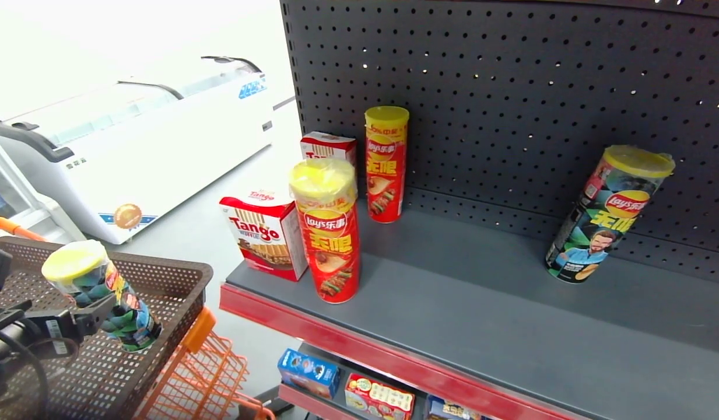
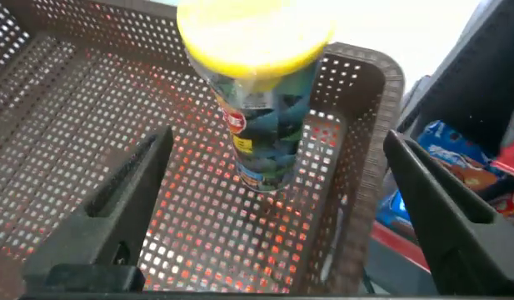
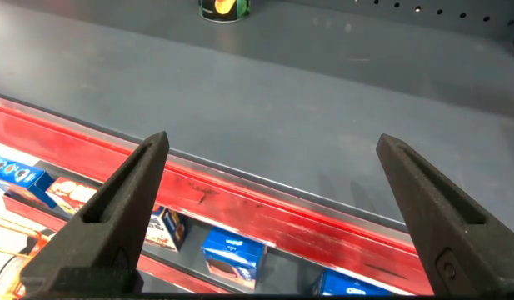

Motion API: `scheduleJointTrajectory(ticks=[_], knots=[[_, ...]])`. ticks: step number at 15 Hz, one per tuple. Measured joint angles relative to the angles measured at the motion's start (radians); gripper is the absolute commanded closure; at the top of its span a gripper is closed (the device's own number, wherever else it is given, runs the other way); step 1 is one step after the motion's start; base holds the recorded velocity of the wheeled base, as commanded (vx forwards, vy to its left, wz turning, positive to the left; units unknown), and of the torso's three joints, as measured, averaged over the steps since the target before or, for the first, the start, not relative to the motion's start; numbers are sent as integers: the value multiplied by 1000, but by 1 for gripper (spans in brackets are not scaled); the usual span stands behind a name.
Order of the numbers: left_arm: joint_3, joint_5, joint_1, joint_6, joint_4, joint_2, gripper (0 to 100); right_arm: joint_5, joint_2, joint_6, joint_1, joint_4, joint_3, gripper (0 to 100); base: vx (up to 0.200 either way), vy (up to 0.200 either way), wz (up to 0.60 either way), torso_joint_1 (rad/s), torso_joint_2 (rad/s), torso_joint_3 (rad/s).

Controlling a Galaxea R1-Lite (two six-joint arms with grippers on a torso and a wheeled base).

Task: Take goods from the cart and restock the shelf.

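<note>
A dark chip can (image 1: pixel 100 291) with a yellow lid is seen standing in the brown basket (image 1: pixel 172 291) of the orange cart (image 1: pixel 204 373), at the lower left of the head view. The left gripper (image 2: pixel 277 140) is set around it with the fingers spread wide. The can lies between them and appears untouched on either side, though contact at the near finger cannot be settled from the head view. The right gripper (image 3: pixel 269 146) is held wide open and holds nothing, above the front of the grey shelf (image 1: pixel 481 309).

Two red cans (image 1: pixel 330 233) are stood at centre left of the shelf, one near the front and one by the pegboard (image 1: pixel 511 87), with two wafer boxes (image 1: pixel 266 239) just to their left. A second dark can (image 1: pixel 610 216) is placed at the right, against the pegboard. Small packages (image 1: pixel 309 370) are seen on the lower shelf at bottom centre, and a white freezer (image 1: pixel 137 146) at upper left.
</note>
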Motion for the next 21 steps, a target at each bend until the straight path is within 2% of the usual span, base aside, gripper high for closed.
scheduleJointTrajectory(ticks=[4,8,14,15,21], knots=[[1,1,17,-22,-169,203,0,0,0,0,-1,0,0,0,0,0,0,0,0,0],[-39,1,17,-26,-337,376,0,0,0,0,-1,0,0,0,0,0,0,0,0,0],[-116,1,20,-27,-354,494,0,0,0,0,0,0,0,0,0,0,0,0,0,0],[-123,1,20,-27,-357,503,100,0,0,0,-1,0,0,0,0,0,0,0,0,0],[-157,5,14,-19,-364,528,100,0,0,0,0,0,0,0,0,0,0,0,0,0]])
